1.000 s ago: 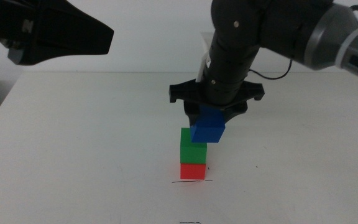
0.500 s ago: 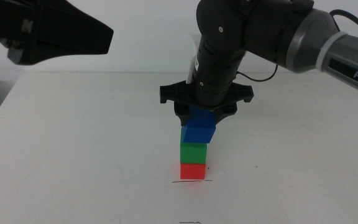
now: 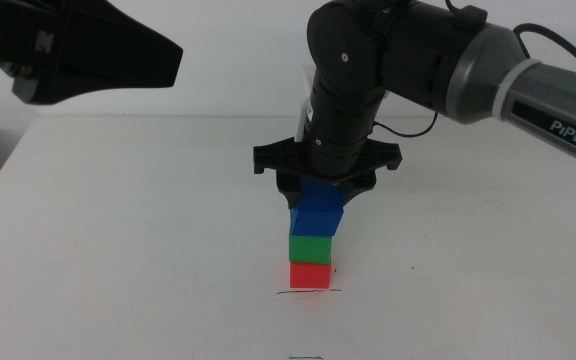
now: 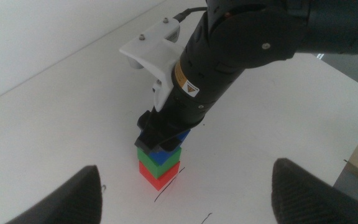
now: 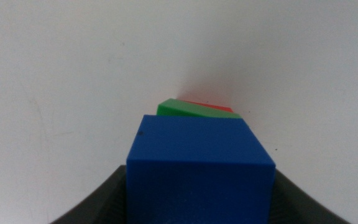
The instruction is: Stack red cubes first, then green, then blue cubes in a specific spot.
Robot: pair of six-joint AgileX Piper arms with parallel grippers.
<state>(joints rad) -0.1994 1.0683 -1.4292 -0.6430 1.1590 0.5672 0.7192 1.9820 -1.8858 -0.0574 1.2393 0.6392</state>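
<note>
My right tool (image 3: 317, 196) is clamped on the blue cube (image 3: 317, 215), which now sits directly over the green cube (image 3: 310, 246) and red cube (image 3: 310, 273), just behind the pen line (image 3: 308, 292) on the tabletop. A second ago blue hung offset to the right. My left tool (image 4: 185, 193) waits, jaws apart.

The right claw (image 4: 166, 134) holds the blue cube (image 4: 174, 138) on the green cube (image 4: 160, 155), above the red cube (image 4: 159, 174).
</note>
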